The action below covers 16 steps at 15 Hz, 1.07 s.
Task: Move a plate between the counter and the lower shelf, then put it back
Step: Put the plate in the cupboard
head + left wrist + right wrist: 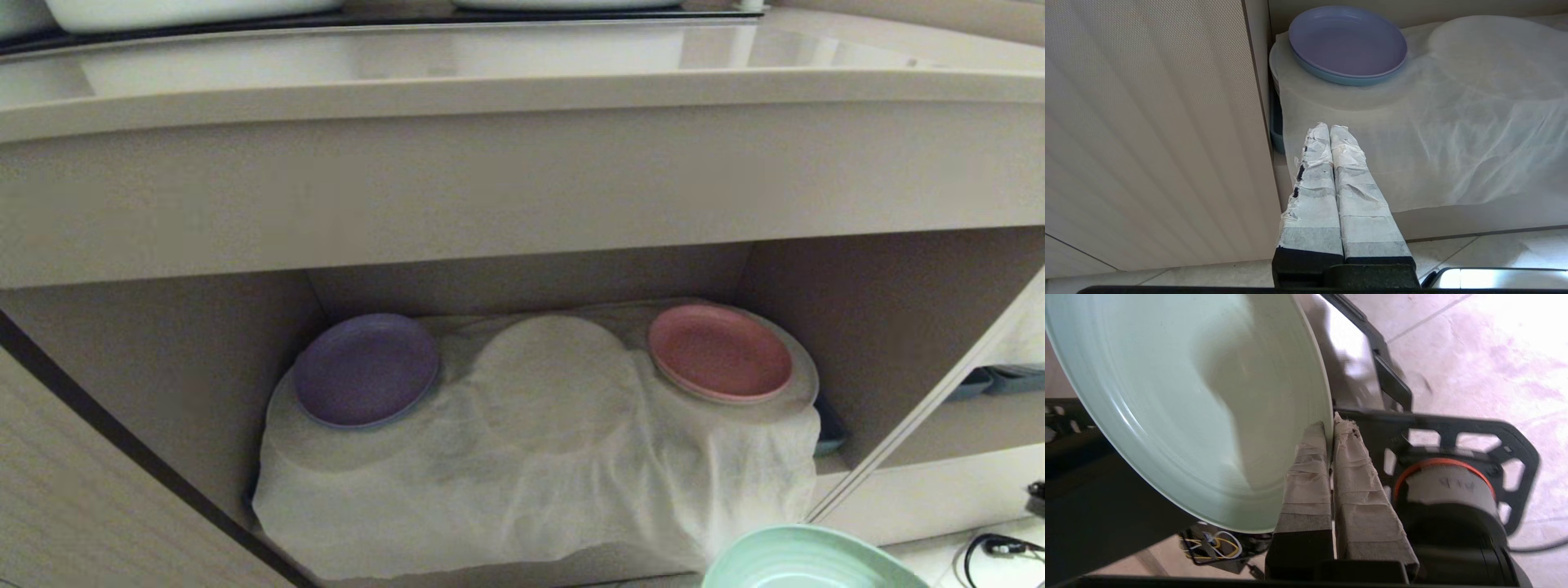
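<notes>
Left hand point(1329, 128), right hand point(1329, 426): long fingers wrapped in creased whitish tape, black bases.

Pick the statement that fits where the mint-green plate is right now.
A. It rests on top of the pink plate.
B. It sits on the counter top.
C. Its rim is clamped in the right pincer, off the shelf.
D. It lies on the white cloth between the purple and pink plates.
C: the right wrist view shows the right pincer shut on the rim of the mint-green plate, out in front of the lower shelf.
</notes>
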{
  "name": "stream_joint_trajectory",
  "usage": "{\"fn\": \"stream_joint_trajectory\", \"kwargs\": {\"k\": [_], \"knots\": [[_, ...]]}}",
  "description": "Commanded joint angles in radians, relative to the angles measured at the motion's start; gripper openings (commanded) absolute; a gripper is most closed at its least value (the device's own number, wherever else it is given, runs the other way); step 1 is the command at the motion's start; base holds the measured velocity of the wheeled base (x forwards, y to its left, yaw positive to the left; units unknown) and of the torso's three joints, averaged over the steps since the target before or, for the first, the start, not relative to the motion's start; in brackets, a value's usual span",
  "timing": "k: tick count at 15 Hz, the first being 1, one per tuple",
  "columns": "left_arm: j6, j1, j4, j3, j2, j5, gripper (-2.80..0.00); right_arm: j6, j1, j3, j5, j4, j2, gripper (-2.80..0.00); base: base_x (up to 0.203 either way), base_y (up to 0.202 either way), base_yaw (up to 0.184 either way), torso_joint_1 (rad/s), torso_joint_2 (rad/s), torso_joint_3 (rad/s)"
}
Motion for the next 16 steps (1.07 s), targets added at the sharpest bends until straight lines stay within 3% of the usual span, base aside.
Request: {"fn": "stream_joint_trajectory", "kwargs": {"k": [1,11,16], "knots": [[0.000,0.000,0.000,0.000,0.000,0.000,-2.80,0.001,0.000,0.001,0.015,-0.016,0.049,-2.80,0.000,0.000,0.000,0.000,0.00,0.000],[0.000,0.000,0.000,0.000,0.000,0.000,-2.80,0.001,0.000,-0.014,0.048,-0.308,0.320,-2.80,0.000,0.000,0.000,0.000,0.00,0.000],[0.000,0.000,0.000,0.000,0.000,0.000,-2.80,0.002,0.002,-0.099,0.050,-0.374,0.453,-2.80,0.000,0.000,0.000,0.000,0.00,0.000]]}}
